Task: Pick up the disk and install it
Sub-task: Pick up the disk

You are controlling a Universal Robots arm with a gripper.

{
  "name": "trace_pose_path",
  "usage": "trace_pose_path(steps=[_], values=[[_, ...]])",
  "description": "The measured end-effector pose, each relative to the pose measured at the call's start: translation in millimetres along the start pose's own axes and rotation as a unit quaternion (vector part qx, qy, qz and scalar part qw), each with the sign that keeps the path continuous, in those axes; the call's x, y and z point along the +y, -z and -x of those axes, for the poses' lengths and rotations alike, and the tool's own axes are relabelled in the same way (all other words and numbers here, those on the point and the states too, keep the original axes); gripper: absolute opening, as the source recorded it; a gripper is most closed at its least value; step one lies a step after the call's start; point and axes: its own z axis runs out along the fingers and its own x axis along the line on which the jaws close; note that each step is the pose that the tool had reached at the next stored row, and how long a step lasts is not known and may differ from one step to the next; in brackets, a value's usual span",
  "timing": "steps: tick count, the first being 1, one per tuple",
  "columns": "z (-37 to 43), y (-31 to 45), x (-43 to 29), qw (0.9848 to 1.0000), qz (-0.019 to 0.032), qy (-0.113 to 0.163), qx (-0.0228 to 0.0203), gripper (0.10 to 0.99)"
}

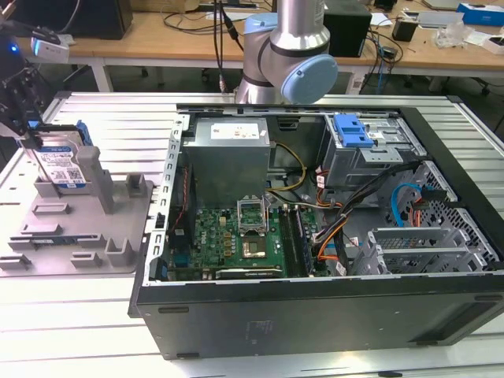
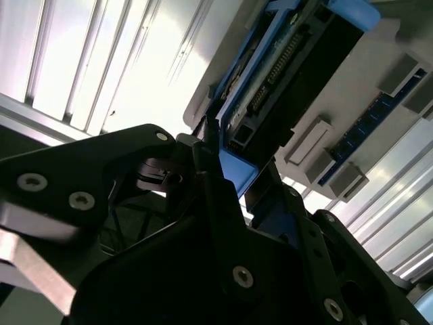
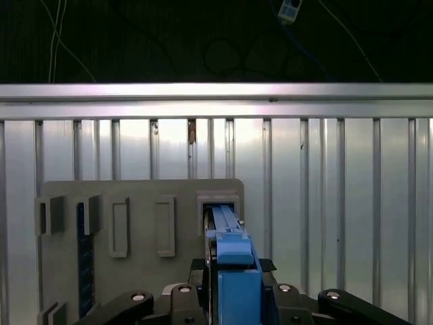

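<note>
standing on its edge in a slot of the grey holder [image 1: 87, 236], the disk [image 1: 61, 167] is at the exterior view's left, well apart from the open computer case [image 1: 315, 315]. i'd judge that upright pose is deliberate: it leaves both flat faces free for a grasp from above. the end effector [image 3: 234, 271] straddles the disk's blue frame, with a dark finger pressed to either side, so it appears closed on the disk (whether the disk has lifted clear of the slot i cannot tell). both wrist views show the blue edge pinched between the fingers [image 2: 210, 152].

by count: one disk, one end effector, one holder with several raised blocks and slots, and one case lying open on the slatted worktop [image 1: 110, 118]. inside the case are one grey power supply [image 1: 228, 150] and one blue latch [image 1: 352, 130] on its metal cage.
</note>
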Motion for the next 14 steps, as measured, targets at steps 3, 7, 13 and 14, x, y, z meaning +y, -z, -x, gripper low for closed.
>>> trace_pose_path(steps=[3, 7, 13, 14], values=[[0.0, -0.6, 0.0, 1.0000, 0.0001, 0.000, 0.0000, 0.408], [0.0, -1.8, 0.0, 1.0000, 0.0000, 0.000, 0.0000, 0.408], [-0.1, -2.2, -1.4, 1.0000, 0.0008, 0.000, -0.0001, 0.408], [0.0, -2.4, -1.8, 1.0000, 0.0010, 0.000, -0.0002, 0.408]])
